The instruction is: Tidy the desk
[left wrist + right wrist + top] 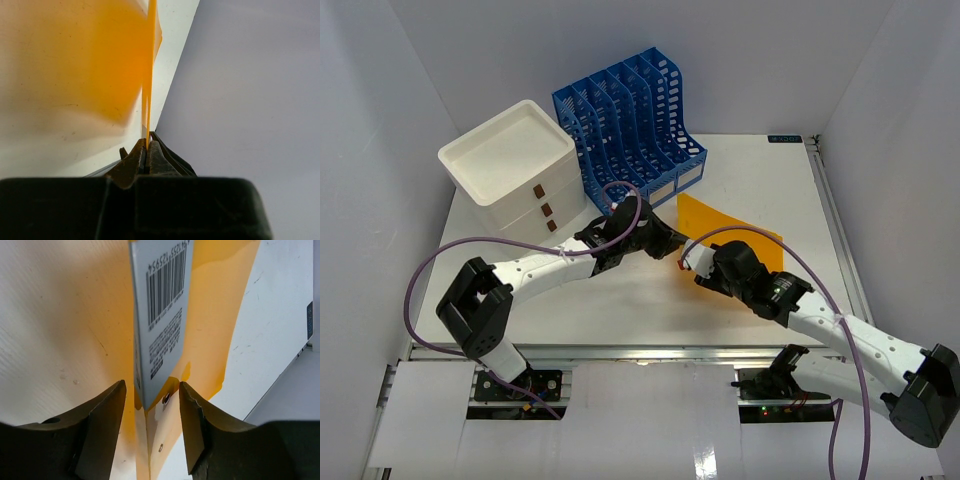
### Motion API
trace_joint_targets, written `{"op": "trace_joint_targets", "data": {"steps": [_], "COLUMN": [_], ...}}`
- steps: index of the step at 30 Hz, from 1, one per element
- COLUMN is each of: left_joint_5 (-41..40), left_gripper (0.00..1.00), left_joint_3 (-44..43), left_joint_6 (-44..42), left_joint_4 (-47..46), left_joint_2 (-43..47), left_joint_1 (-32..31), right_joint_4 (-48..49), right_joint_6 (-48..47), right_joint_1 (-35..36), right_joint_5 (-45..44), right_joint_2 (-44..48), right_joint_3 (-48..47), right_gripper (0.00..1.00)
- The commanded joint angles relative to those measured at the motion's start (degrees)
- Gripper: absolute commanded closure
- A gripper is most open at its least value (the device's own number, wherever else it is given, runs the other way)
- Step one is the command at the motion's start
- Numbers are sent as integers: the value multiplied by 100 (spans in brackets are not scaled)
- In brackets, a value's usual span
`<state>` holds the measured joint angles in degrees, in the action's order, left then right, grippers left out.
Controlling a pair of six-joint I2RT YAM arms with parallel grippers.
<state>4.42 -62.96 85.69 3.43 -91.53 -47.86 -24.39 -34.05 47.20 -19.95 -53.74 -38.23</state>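
Note:
A thin orange folder (728, 226) is held up on edge over the white desk (620, 300). My left gripper (674, 243) is shut on it; in the left wrist view the folder (148, 75) rises edge-on from between the closed jaws of the left gripper (146, 146). My right gripper (692, 266) is open beside the folder's near corner. In the right wrist view the right gripper (152, 410) straddles the upright folder (215, 315) and its white barcode label (162, 305) without touching them.
A white drawer box (510, 165) stands at the back left, with a blue file rack (630, 115) beside it. The desk's right rail (835, 230) and a small black label (786, 139) are at the far right. Grey walls enclose three sides.

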Motion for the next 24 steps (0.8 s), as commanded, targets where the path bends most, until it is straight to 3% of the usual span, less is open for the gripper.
{"op": "trace_joint_targets", "data": {"steps": [1, 9, 13, 14, 16, 17, 18, 22, 24], "left_joint_5": [-38, 3, 111, 172, 311, 369, 449, 696, 789], "left_gripper": [100, 100, 100, 96, 81, 69, 52, 20, 11], "left_joint_3": [-269, -287, -313, -317, -335, -372, -421, -786, -960], "left_joint_6": [0, -17, -88, -145, -272, -359, -528, -1074, -1342], "left_joint_4": [19, 2, -100, -166, -332, -539, -576, -829, -919], "left_joint_2": [173, 185, 264, 294, 367, 392, 411, 434, 444], "left_joint_1": [-22, -22, -22, -22, -22, -22, -22, -22, -21], "right_joint_4": [204, 268, 186, 117, -74, -193, -227, -266, -264], "right_joint_6": [116, 74, 62, 51, 27, 1, -71, -254, -315], "right_joint_1": [-18, -18, -59, -91, -174, -235, -339, -627, -769], "right_joint_5": [-506, -484, -279, -216, -52, 33, 145, 433, 555], "right_joint_2": [-309, -292, -184, -124, 41, 142, 310, 771, 958], "right_joint_3": [-193, -80, -197, -287, -521, -619, -718, -1129, -1352], "right_gripper": [54, 91, 92, 92, 92, 92, 92, 92, 92]}}
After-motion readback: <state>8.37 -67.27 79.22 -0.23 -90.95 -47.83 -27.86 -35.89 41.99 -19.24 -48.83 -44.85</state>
